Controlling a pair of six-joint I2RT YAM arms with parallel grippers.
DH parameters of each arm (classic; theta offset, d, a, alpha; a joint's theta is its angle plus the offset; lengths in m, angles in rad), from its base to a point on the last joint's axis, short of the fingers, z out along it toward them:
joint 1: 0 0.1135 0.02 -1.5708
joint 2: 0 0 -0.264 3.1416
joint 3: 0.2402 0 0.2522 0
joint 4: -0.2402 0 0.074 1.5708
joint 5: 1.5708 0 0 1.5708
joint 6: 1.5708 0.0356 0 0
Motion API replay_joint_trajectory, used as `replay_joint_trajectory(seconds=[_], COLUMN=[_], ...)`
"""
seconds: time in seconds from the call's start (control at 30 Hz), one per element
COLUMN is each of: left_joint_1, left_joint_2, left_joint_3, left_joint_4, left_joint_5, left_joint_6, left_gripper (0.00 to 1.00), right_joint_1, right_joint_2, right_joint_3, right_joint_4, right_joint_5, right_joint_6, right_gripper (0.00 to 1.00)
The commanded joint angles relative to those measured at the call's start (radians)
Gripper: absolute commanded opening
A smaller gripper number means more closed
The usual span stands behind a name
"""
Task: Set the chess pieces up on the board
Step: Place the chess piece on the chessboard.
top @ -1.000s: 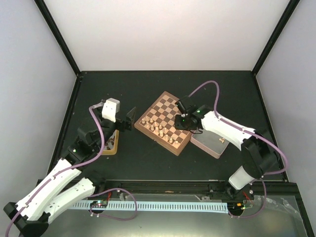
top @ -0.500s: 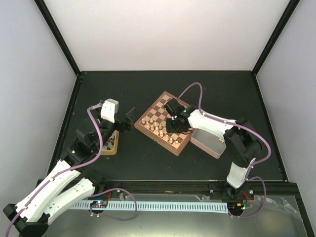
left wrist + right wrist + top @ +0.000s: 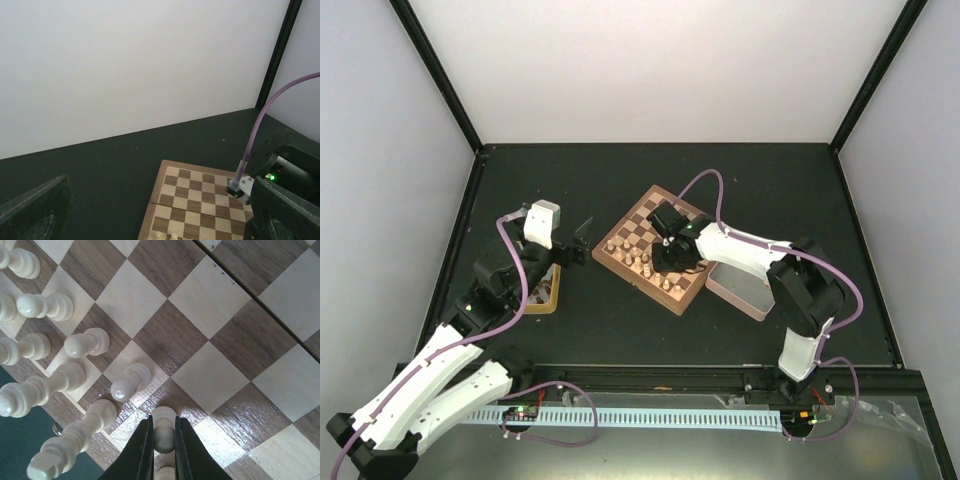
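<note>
The right gripper (image 3: 163, 426) is clamped on a pale pawn (image 3: 163, 416), held upright low over the board (image 3: 225, 380), with other pale pieces (image 3: 85, 342) standing just beside its fingers. The left gripper (image 3: 578, 242) hangs off to the board's side, fingers wide apart and empty. This looks like the placing step: next the pawn wants seating on its square, then the fingers parting gently so no neighbour tips.
</note>
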Motion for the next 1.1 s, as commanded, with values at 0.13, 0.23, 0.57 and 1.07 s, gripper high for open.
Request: replay_joint_trajectory(seconds=[0.13, 0.23, 0.57, 1.07], left_joint_1=[0.007, 0.007, 0.006, 0.006], left_joint_2=[-0.002, -0.003, -0.001, 0.000], left_joint_3=[0.001, 0.001, -0.001, 0.001], left_joint_4=[0.017, 0.018, 0.021, 0.025], left_joint_5=[0.012, 0.018, 0.022, 0.030], left_joint_6=[0.001, 0.003, 0.003, 0.007], left_gripper=[0.99, 0.99, 0.99, 0.99], right_joint_1=[0.008, 0.008, 0.008, -0.007], right_joint_2=[0.031, 0.031, 0.020, -0.154], right_joint_3=[0.020, 0.024, 0.031, -0.009], right_joint_4=[-0.014, -0.019, -0.039, 0.017], right_joint_5=[0.028, 0.031, 0.051, 0.080], right_joint_6=[-0.005, -0.005, -0.003, 0.047], right_gripper=[0.10, 0.14, 0.18, 0.29])
